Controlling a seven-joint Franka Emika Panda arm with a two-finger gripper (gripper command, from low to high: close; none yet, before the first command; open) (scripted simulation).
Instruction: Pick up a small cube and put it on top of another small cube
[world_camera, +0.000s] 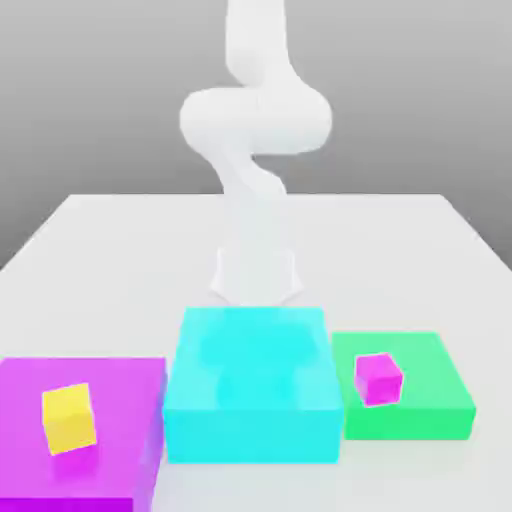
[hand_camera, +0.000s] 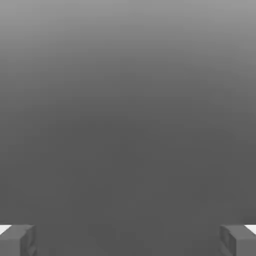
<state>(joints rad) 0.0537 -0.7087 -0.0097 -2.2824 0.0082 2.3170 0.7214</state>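
Two small cubes are sitting in the exterior view, each raised on its own big flat block: one small magenta-pink cube (world_camera: 379, 378) is resting on the green block (world_camera: 440, 385) toward the near edge of the tabletop (world_camera: 100, 250) on the exterior view's right, and one small yellow cube (world_camera: 69, 417) is resting on the large magenta slab (world_camera: 110, 385) at the near corner on the exterior view's left. One cyan block (world_camera: 250, 385), taller than its neighbours, is standing between them, just beside both, so the count is running to three big blocks and two small cubes. Both cubes are lying slightly turned against the edges of their blocks and well apart from each other, with the cyan block in the way of a straight low path; in my judgement a carry from green to magenta is calling for a lift clear of it. One white arm (world_camera: 255, 120) is rising behind the cyan block, folded back on itself, and its hand is not touching either cube, so nothing is being grasped and the pick is not yet begun. Turning to the hand view, two grey fingertips (hand_camera: 17, 240) are showing at opposite sides of the picture, which is putting the gripper (hand_camera: 128, 240) at full spread with nothing between the jaws; beyond them plain grey background is showing. That released state is suiting an approach to the magenta-pink cube, which is narrow enough to pass between the fingers.
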